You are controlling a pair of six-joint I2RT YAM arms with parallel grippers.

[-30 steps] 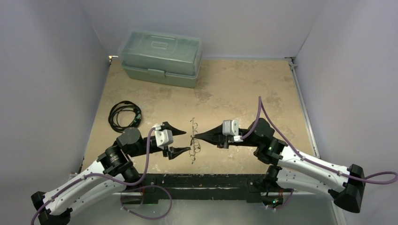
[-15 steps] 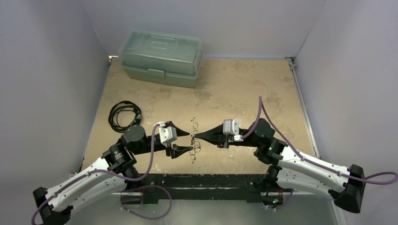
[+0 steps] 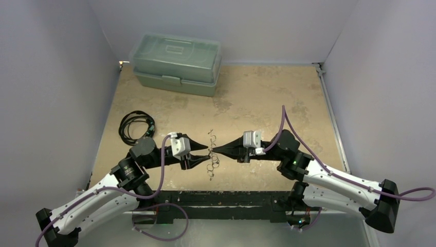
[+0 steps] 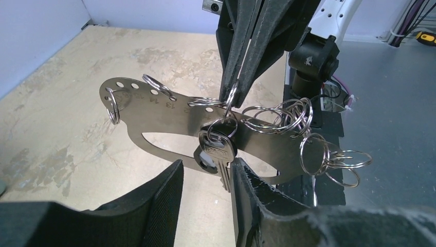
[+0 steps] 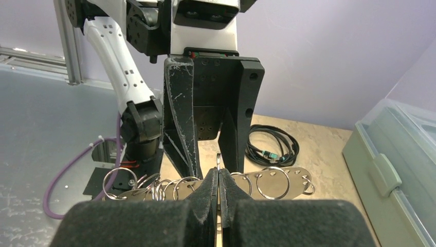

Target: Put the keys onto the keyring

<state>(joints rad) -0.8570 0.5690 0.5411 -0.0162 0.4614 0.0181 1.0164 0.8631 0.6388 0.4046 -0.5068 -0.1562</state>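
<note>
Above the worktop [image 3: 257, 103], the right gripper [image 5: 218, 177] is clenched on the keyring [image 4: 154, 110]. The left gripper [image 4: 205, 177] is released, its fingers flanking a hanging key [image 4: 218, 152].

Robotics lab, enclosed test cell. Mottled tan worktop [image 3: 267, 98] boxed in by plain lavender panels [image 3: 56, 77] on three sides. Cabled left arm [image 3: 97, 198] and right arm [image 3: 334, 180] bolted to black base rail [image 3: 221, 198] at near edge.

**Key Hanging Between Parted Fingers**

A silvery key [image 4: 218, 152] is dangling from the keyring [image 4: 164, 110], its blade hanging between the left gripper's [image 4: 205, 172] spread fingers. From the far side, the right gripper [image 4: 229, 99] is pinching the keyring's upper edge.
</note>
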